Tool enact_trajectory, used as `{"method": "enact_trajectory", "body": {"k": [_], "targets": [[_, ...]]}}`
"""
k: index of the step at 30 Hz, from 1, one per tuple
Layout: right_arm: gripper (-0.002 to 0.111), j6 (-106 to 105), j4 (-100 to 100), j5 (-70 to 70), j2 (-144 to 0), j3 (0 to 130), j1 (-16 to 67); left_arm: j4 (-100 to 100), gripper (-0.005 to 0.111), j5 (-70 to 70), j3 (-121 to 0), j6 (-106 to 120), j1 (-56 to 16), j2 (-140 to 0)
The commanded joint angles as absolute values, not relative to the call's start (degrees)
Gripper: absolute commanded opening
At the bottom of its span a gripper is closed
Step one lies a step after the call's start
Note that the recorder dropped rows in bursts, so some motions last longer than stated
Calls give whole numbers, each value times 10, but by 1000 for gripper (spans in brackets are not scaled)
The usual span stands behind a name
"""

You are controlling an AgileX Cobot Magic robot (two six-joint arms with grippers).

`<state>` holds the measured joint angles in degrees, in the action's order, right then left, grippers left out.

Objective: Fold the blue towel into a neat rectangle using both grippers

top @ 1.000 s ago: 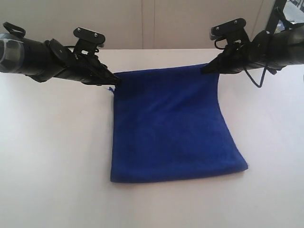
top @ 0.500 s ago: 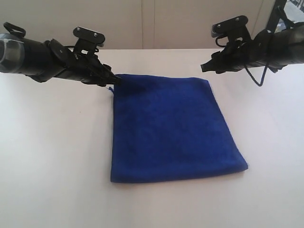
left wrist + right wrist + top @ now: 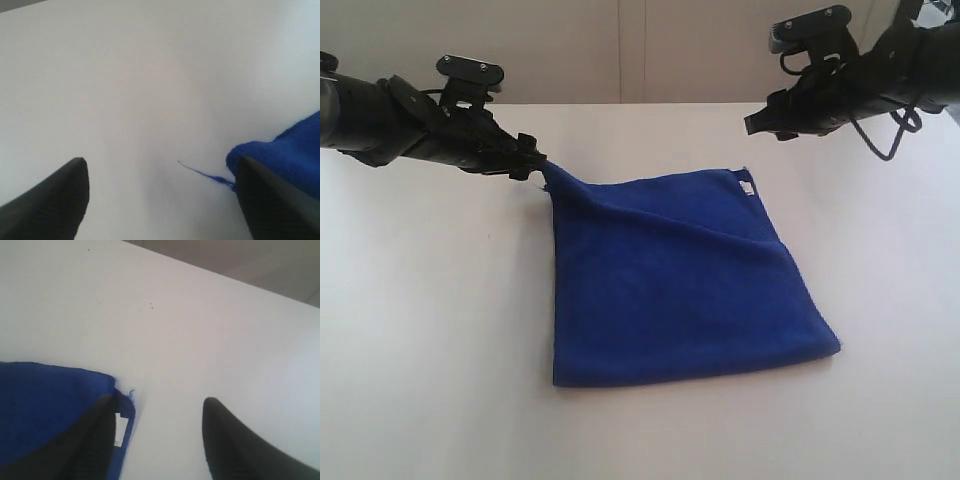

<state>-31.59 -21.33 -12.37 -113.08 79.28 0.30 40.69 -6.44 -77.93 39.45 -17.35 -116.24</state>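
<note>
The blue towel (image 3: 680, 285) lies folded over on the white table (image 3: 420, 340), with a diagonal crease across its far half. Its far left corner is drawn up into a peak against my left gripper (image 3: 534, 164). In the left wrist view the left gripper (image 3: 162, 162) is open wide, and the towel corner (image 3: 285, 155) rests against one finger (image 3: 272, 200), trailing a loose blue thread (image 3: 200, 172). My right gripper (image 3: 757, 125) hangs open above and beyond the far right corner, clear of the cloth. In the right wrist view the right gripper (image 3: 160, 400) shows the towel (image 3: 45, 400) and its white tag (image 3: 118, 427) beside one finger (image 3: 95, 440).
The table's back edge (image 3: 640, 103) meets a beige wall just behind both arms. A black cable loop (image 3: 880, 140) hangs under the right arm. Bare white tabletop surrounds the towel on all sides.
Both grippers have opened. The right one let go of the far right corner and rose away. The left arm drew back to the left, and the towel's far edge sagged and creased.
</note>
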Motion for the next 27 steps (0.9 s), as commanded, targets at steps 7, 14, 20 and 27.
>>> {"method": "enact_trajectory", "body": {"k": [7, 14, 20, 27], "targets": [[50, -279, -222, -154, -1141, 797, 0, 415, 83, -60, -782, 392, -173, -1157], [50, -279, -256, -207, -1241, 900, 0, 415, 83, -60, -782, 392, -173, -1157], [50, -282, -295, -243, -1289, 948, 1, 415, 83, -58, -782, 392, -173, -1157], [50, -283, -302, -252, -1307, 953, 13, 415, 83, -58, -782, 392, -173, -1157]]}}
